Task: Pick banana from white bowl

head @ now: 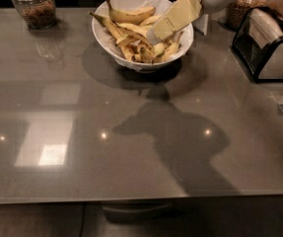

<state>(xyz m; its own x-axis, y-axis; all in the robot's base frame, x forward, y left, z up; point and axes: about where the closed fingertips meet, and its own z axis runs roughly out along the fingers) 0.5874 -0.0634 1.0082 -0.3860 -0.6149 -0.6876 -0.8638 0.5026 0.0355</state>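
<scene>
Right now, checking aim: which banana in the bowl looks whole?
The curved banana at the back of the white bowl; the others are whole too. The gripper hangs over its right side.

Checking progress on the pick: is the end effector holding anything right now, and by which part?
No. The end effector is over the white bowl, its tip above the bananas; no banana is raised clear of the pile.
</scene>
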